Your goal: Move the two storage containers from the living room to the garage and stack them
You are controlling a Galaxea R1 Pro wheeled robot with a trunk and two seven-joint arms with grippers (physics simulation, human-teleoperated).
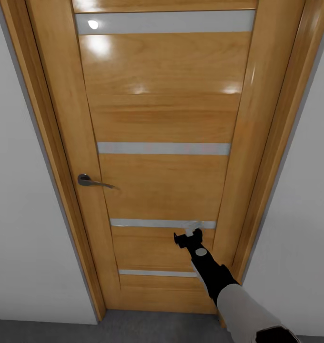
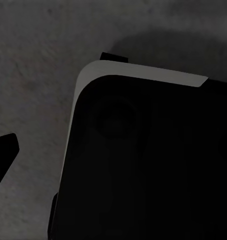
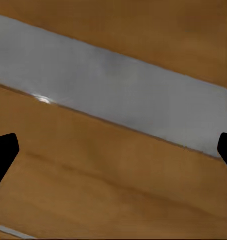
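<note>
Left claw (image 2: 3,155) hangs over rough dark grey floor (image 2: 33,60); whether it is parted cannot be told. Left of centre, a curved metal lever handle (image 1: 88,180) sits on the glossy honey-wood door (image 1: 162,119). Lower right, the right claw (image 1: 188,237) is spread wide against a pale glass strip (image 1: 162,223).

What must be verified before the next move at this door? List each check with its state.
1. Wooden door shut in its frame: ok, it looks closed.
2. Door handle in sight on the door's left side: ok.
3. Right claw at the handle: not ok, it is low on the door by a grey strip, well right of the handle.
4. Right claw open: ok, the right wrist view shows its fingertips spread wide.
5. Left claw state: cannot tell.
6. Storage container carried: cannot tell.
</note>
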